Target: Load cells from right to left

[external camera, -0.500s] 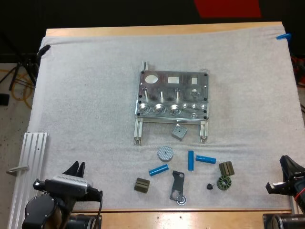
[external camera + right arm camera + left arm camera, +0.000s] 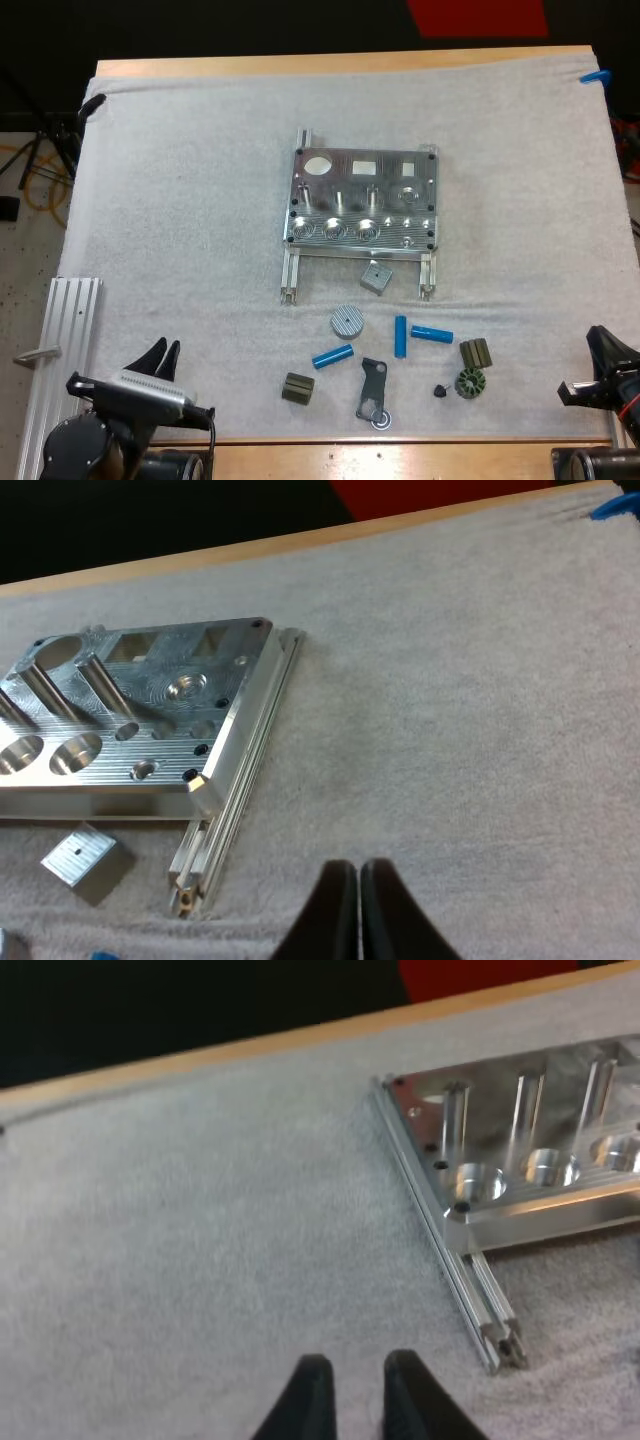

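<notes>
The fixture [image 2: 362, 205] is unloaded: the round pockets along its near edge are empty. Three blue cells [image 2: 400, 336] lie on the mat [image 2: 180, 200] on the fixture's near side. The rightmost cell [image 2: 431, 334] is toward the fixture's right leg and the leftmost cell [image 2: 332, 356] is nearer its left leg.

My left gripper [image 2: 355, 1385] hovers well off the fixture's near-left corner, with its fingers parted and clear of anything. My right gripper [image 2: 357, 885] sits off the fixture's near-right corner, its fingers pressed together on nothing.

Hazards, as I judge them:
- The right fingers must part before descending, or they will strike a cell and set it rolling.
- The two right-hand cells lie so close that I cannot tell whether they touch, so a wide grasp may disturb both.
- The small metal block [image 2: 375, 277], grey disc [image 2: 345, 320] and dark parts [image 2: 475, 352] crowd the same ground by the fixture's legs, and a low sweep may scatter them.
- A cell gripped askew may jam at a pocket's rim.
- Filling a left pocket first would break the right-to-left order.
</notes>
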